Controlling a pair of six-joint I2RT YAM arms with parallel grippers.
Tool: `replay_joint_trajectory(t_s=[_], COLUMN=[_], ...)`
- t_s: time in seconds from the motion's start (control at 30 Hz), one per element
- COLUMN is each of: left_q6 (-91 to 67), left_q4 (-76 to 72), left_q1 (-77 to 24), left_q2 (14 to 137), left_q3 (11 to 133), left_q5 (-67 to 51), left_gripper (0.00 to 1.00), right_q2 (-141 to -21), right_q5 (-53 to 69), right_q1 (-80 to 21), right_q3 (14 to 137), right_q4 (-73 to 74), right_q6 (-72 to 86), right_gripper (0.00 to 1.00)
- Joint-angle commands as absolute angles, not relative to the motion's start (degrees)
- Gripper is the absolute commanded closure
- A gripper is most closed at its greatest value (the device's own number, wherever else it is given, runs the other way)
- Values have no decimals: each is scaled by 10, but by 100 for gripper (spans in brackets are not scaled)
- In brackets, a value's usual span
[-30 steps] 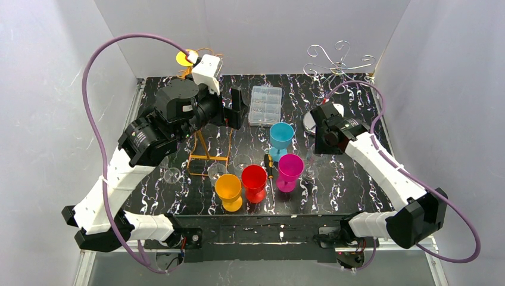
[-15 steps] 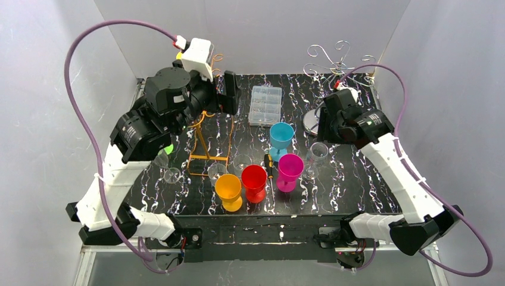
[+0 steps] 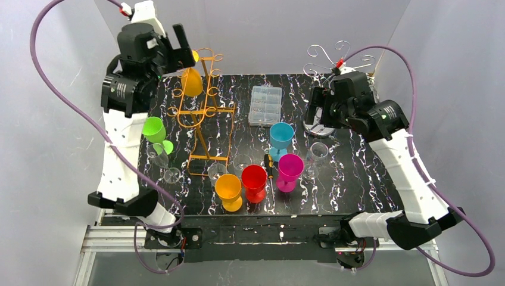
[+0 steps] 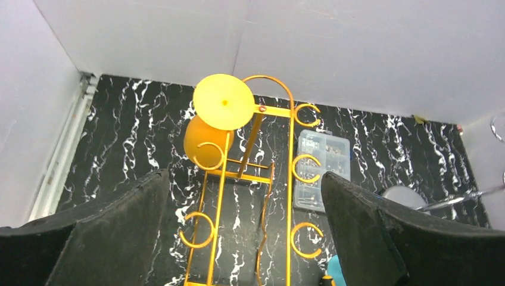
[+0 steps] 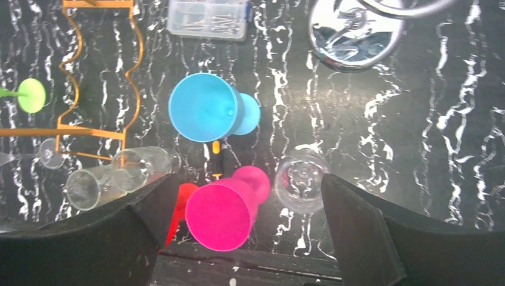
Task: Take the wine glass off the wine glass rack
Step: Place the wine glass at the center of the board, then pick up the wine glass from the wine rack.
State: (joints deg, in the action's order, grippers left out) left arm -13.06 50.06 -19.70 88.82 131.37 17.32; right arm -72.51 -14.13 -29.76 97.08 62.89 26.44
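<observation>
My left hand point(image 4: 244, 179) is raised high over the back left corner of the worktop, its two black fingers spread wide with nothing between them. Ahead of the fingers stands the tall orange wire wine glass rack point(image 4: 290, 202). At the rack's top far end hangs the yellow plastic wine glass point(image 4: 224, 102). It hangs upside down: the round flat foot is uppermost, resting on a curled hook at the rack's side, and the bowl hangs beneath with its mouth towards the worktop. Its long axis, the stem, runs near enough vertical, so I look almost straight down onto the foot. I judge this to be the approach step, before any grip. The next move calls for reaching in from the side to the foot's edge and closing gently. The glass should then slide sideways out through the open side of its hook, since the foot looks too broad to drop straight through. My right hand point(image 5: 248, 179) hangs over the right half of the black white-veined worktop point(image 3: 357, 179), fingers also spread wide and holding nothing. Below it a clear wine glass point(image 5: 302, 180) stands upright just beside a magenta plastic goblet point(image 5: 221, 214), with a blue plastic goblet point(image 5: 205, 107) a little further back. A silver wire rack on a round mirrored base point(image 5: 351, 30) stands at the back right, with no glass visible on it.
</observation>
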Motion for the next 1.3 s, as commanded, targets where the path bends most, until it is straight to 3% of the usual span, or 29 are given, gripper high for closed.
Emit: replay_joint_trajectory(t_s=[0.0,0.27,0.6,1.27], left_q6=[-212,-355,-415,-444], left_q4=[495,371,301,292], left_q1=[-100,51,81,82], left_q2=[913,965,1030,1058], left_q3=[1325,1246,1224,1185], left_q5=[15,-208,-266,-281], left_gripper=[4,21,49,61], right_q2=[-735,-729,-731,-719], right_q5=[-79,-58,-57,-56], right_q1=[-301,-301,-301,-301], right_q3=[992,982,982,956], right_q4=[568,537,533,517], right_q6=[265,271,270,283], right_gripper=[2,1,2,2])
